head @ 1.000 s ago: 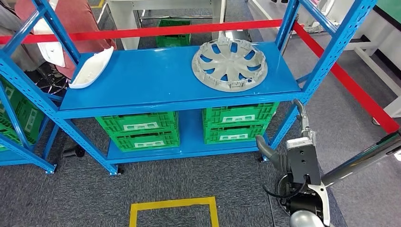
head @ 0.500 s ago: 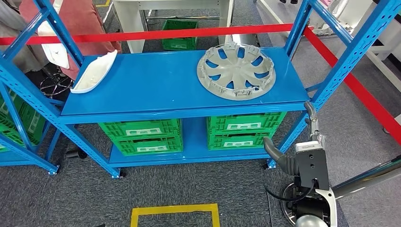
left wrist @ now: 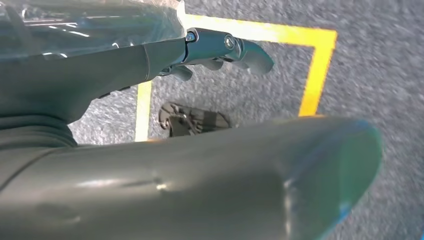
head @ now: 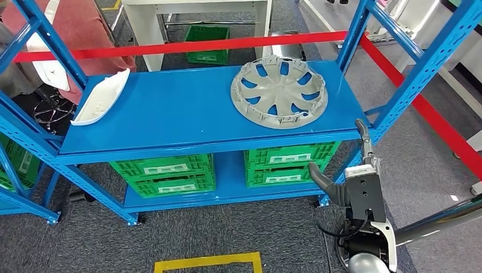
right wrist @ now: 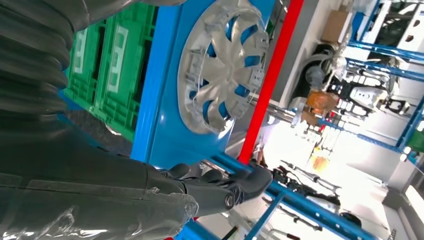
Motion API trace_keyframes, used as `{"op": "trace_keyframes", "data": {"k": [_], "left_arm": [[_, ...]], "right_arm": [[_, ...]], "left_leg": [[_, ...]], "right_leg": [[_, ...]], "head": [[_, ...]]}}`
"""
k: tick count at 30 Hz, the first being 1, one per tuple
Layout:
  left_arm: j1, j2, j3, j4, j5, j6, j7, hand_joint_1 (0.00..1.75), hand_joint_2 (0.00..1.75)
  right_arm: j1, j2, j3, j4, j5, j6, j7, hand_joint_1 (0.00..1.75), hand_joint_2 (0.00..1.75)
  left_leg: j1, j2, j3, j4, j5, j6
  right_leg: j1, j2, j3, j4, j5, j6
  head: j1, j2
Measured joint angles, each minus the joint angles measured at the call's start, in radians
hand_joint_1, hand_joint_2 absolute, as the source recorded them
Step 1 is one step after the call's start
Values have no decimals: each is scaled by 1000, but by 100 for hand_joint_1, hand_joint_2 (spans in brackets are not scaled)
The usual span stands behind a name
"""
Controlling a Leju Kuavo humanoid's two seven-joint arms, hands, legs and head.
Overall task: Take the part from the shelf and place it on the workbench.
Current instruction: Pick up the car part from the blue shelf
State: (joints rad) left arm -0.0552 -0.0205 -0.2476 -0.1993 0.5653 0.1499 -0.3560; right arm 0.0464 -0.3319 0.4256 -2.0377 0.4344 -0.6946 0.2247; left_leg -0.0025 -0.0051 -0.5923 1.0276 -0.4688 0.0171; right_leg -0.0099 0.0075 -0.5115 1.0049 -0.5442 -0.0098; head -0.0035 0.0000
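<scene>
A grey hubcap (head: 278, 92) lies flat on the right half of the blue shelf's top board (head: 182, 108); the right wrist view shows the hubcap (right wrist: 222, 65) too. A white curved part (head: 102, 96) leans at the board's left end. My right hand (head: 355, 185) hangs below and in front of the shelf's right front corner, thumb apart from its fingers, holding nothing. In the right wrist view its dark fingers (right wrist: 225, 185) reach toward the shelf edge. My left hand (left wrist: 200, 50) hangs over the carpet with nothing in it.
Green crates (head: 165, 173) fill the lower shelf, with more crates (head: 287, 159) at the left. Red tape (head: 187, 44) stretches behind the shelf and along its right side. A yellow square (head: 207, 263) marks the carpet in front. A person stands behind the shelf's left end (head: 79, 28).
The whole picture has shifted, so the camera has moved; the shelf now sits a little lower and nearer. My right hand stays raised by the shelf's right corner, still holding nothing.
</scene>
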Motion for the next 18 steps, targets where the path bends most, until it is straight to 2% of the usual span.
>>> {"op": "trace_keyframes", "data": {"k": [2,3,5,6,7,8,10,11,12,14,18], "left_arm": [[0,0,0,-1,0,-2,0,0,0],[-1,0,0,-1,0,-2,0,0,0],[-3,0,0,-1,0,-3,0,0,0],[-2,-1,0,-1,1,-3,1,0,0],[-2,-1,0,-1,1,-3,2,0,0],[-2,-2,0,-1,2,-3,2,0,0],[-2,-2,-1,-1,5,-3,3,0,0],[-3,-3,-1,-1,7,-3,3,0,0],[-3,-4,-1,-1,9,-3,4,0,0],[-4,-5,-2,-1,12,-4,4,0,0],[-5,-6,-5,-1,18,-3,4,0,0]], "right_arm": [[-2,0,0,-1,3,0,1,0,175],[-2,0,0,-2,4,0,1,0,175],[-1,0,0,-2,7,0,3,0,175],[0,0,0,-2,8,0,4,0,175],[1,0,0,-2,9,0,5,0,175],[1,0,0,-2,9,0,7,0,175],[0,0,0,-2,11,0,9,0,175],[0,0,0,-2,11,0,9,0,175],[0,0,0,-2,12,0,10,0,175],[0,0,0,-3,12,0,17,0,175],[0,0,-1,-4,12,0,41,0,175]], "left_leg": [[6,0,8,-16,3,8],[9,0,12,-22,4,12],[8,0,14,-24,1,18],[8,0,15,-23,-2,20],[7,-1,18,-23,-5,20],[7,-1,21,-21,-8,19],[8,-2,30,-18,-17,14],[6,-3,33,-15,-22,10],[4,-3,34,-13,-25,5],[1,-2,34,-12,-29,-3],[1,-1,39,-17,-26,13]], "right_leg": [[0,-1,-12,26,-18,10],[-1,-1,-35,69,-39,15],[-3,-1,-111,197,-83,20],[-3,-2,-146,247,-91,22],[-4,-2,-167,267,-81,23],[-4,-2,-170,248,-50,23],[-3,-2,-130,131,34,18],[-2,-2,-107,72,60,14],[0,-2,-91,33,73,10],[2,-1,-83,10,71,3],[3,0,-81,7,72,-2]], "head": [[6,0],[11,0],[21,0],[24,0],[27,0],[30,0],[37,0],[40,0],[42,0],[41,0],[31,0]]}}
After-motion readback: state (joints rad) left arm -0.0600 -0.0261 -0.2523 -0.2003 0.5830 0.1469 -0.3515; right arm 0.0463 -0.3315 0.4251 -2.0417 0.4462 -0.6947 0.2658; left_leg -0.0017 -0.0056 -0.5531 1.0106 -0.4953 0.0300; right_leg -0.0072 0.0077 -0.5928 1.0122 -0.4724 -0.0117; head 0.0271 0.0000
